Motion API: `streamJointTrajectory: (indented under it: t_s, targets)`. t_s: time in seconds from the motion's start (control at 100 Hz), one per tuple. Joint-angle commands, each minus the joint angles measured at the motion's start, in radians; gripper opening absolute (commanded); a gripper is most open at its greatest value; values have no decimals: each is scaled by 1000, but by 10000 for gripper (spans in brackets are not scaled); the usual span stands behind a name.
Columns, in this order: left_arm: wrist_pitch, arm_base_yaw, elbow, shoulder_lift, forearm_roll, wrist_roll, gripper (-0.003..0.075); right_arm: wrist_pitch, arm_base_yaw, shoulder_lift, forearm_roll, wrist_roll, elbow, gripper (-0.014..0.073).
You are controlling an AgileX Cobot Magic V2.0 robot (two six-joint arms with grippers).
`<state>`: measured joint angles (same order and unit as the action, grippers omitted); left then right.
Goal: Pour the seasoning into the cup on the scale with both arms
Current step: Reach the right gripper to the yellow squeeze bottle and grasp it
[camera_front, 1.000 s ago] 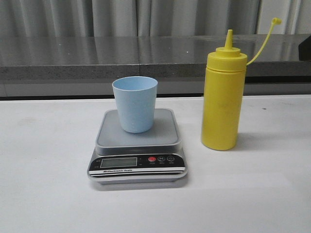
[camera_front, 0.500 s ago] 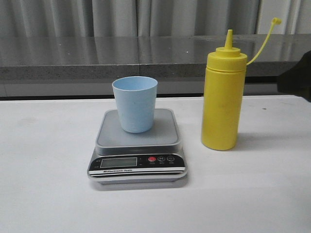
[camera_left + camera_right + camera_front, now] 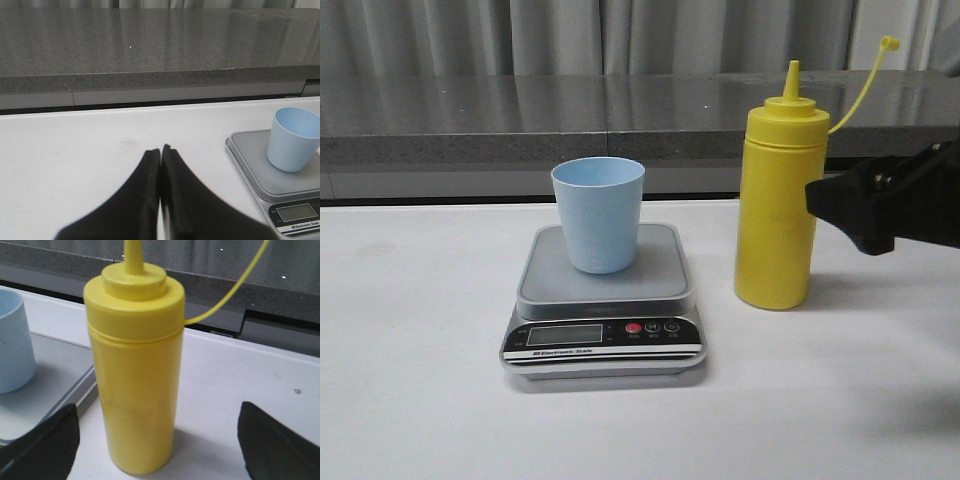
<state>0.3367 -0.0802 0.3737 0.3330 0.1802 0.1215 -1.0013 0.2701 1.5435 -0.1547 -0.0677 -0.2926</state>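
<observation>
Front view first: my right gripper (image 3: 840, 212) now reaches well into the picture from the right edge, where half a second ago only a dark blur showed at that edge and a second ago just a small dark tip did. The cup (image 3: 599, 213), the scale (image 3: 604, 305) and the seasoning bottle (image 3: 779, 200) stand where they stood before.

My right arm comes in low and roughly level, its black tip at about mid-height of the bottle and close against the bottle's right side; from this angle I cannot tell whether it touches. On the right wrist view the two fingers (image 3: 40, 447) sit spread wide at either side, with the yellow bottle (image 3: 134, 375) upright between them and clear of both pads. Nothing is held. The thin cap strap (image 3: 227, 292) arcs up and away from the bottle's shoulder.

My left gripper (image 3: 160, 155) shows only on the left wrist view, since the front camera does not catch it. Its fingers are pressed together tip to tip, pinching nothing, above bare white table (image 3: 75, 150) and well apart from the scale (image 3: 260, 170).

The pale blue cup (image 3: 294, 139) stands upright on the grey platform, and the bottle stands on the table just beside the scale, on its right.
</observation>
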Motion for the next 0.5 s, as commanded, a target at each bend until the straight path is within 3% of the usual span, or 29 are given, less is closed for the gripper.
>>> streamJointTrajectory:
  t_s: [0.0, 0.2, 0.49]
  targets:
    - [-86, 1, 27, 8, 17, -2, -20, -166, 2, 39, -26, 0, -23, 635]
    - [-86, 1, 27, 8, 17, -2, -20, -297, 2, 137, -26, 0, -26, 635]
    - [-86, 1, 27, 8, 17, -2, -20, -290, 2, 193, -61, 0, -115, 635]
